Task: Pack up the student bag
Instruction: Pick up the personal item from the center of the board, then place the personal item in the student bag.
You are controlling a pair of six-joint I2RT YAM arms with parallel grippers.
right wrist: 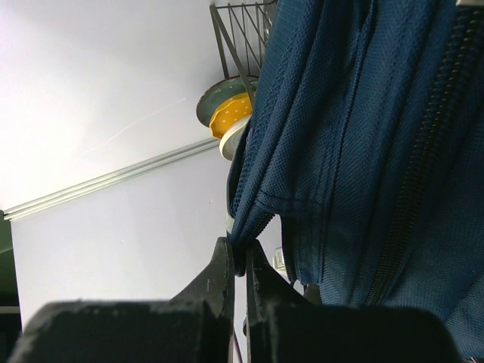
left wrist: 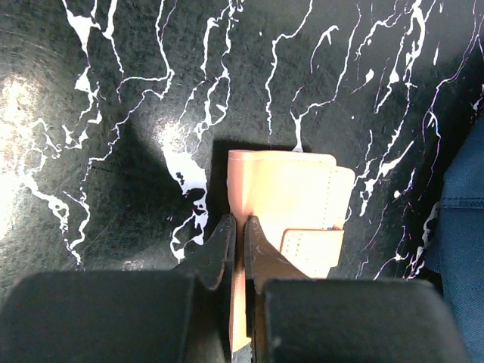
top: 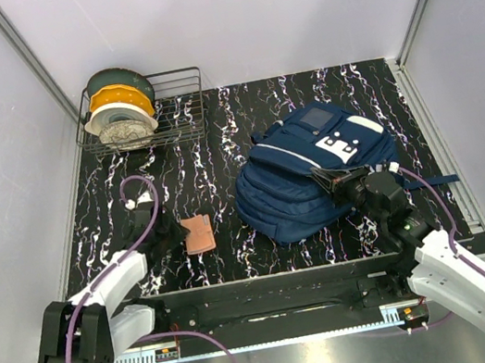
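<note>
The student bag lies flat on the right half of the black, white-veined desk, its white-patched front pockets facing up and its top end toward the back. The right tool sits on the bag's near right side, jaws closed on a fold of navy fabric beside a zip. In the right wrist view the fingertips pinch that seam with the cloth of the bag rising above them.

The bag's right edge comes close to the desk's right border and the wall rail, so there is little room on that side. To the bag's left the desk is open.

Left of the bag, near the front edge, lies a tan leather wallet, apart from the bag. The left tool is at the wallet's left side. From the left wrist its jaws are closed on the wallet's near edge, and the bag's blue cloth shows at the far right of that view.

Behind and left of the bag, in the back corner, a wire basket holds four dishes on edge: green, yellow, white and speckled.
</note>
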